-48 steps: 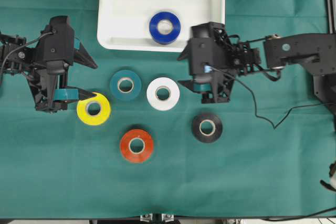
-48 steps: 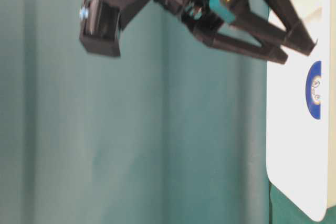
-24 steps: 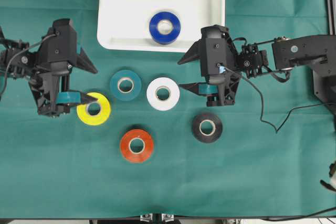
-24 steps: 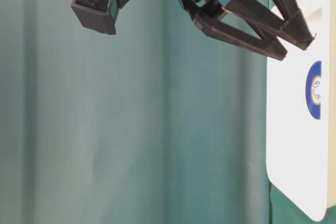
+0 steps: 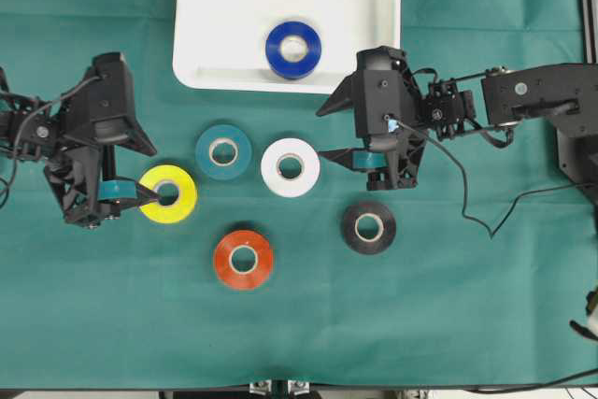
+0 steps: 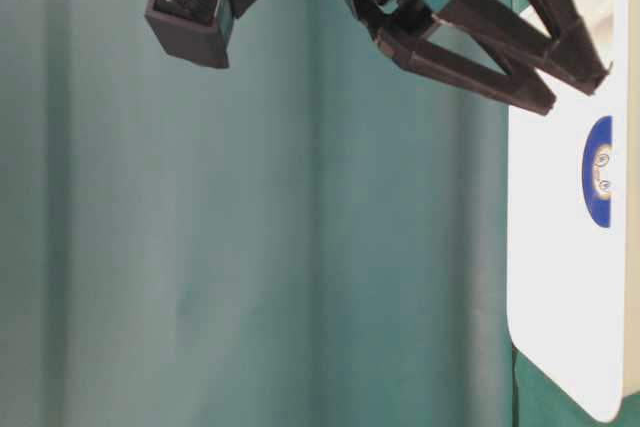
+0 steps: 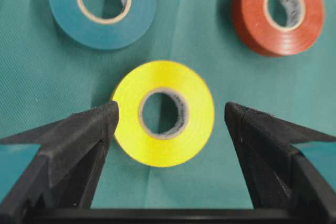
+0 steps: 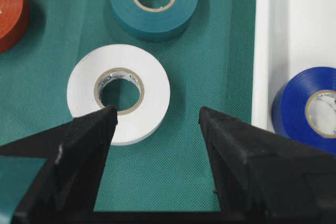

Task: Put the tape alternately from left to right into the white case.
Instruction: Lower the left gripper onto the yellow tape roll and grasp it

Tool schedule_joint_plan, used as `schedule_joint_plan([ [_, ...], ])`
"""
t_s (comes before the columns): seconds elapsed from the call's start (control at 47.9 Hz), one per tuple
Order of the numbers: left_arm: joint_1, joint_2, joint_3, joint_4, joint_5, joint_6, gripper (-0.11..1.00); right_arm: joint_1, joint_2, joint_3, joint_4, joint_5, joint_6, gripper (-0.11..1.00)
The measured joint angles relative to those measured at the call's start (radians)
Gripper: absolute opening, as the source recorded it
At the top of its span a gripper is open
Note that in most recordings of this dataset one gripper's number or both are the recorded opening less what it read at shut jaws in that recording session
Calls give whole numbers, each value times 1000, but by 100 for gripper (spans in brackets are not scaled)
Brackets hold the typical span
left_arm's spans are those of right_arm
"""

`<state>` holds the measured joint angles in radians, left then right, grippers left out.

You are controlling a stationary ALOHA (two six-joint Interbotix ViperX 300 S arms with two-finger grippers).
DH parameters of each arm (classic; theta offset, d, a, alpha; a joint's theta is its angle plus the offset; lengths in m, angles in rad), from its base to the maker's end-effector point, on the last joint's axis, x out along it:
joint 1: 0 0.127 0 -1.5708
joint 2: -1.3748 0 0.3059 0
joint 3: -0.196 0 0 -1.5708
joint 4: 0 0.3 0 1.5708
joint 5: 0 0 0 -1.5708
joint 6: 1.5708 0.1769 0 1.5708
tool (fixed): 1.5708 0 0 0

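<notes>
Yellow ring-shaped tape roll now sits between your wide-open, empty left claw, which has swung over it; close next.

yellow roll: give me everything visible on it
The yellow roll is a small glossy ring of tape with a pale core, lying flat on the green cloth, leftmost of the loose rolls. The teal roll and orange-red roll lie near it, apart. The open left gripper straddles it; one finger overlaps its edge, and contact can't be told.
</notes>
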<state>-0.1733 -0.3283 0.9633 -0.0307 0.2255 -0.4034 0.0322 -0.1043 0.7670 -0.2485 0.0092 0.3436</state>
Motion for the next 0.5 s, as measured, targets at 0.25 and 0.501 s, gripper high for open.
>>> schedule_joint_plan([
  [0.25, -2, 77, -6, 0, -2, -3, 83, -2, 5, 0, 0, -2, 0, 70],
  [0.501, -2, 137, -9, 0, -2, -6, 83, 0, 5, 2, 0, -2, 0, 70],
])
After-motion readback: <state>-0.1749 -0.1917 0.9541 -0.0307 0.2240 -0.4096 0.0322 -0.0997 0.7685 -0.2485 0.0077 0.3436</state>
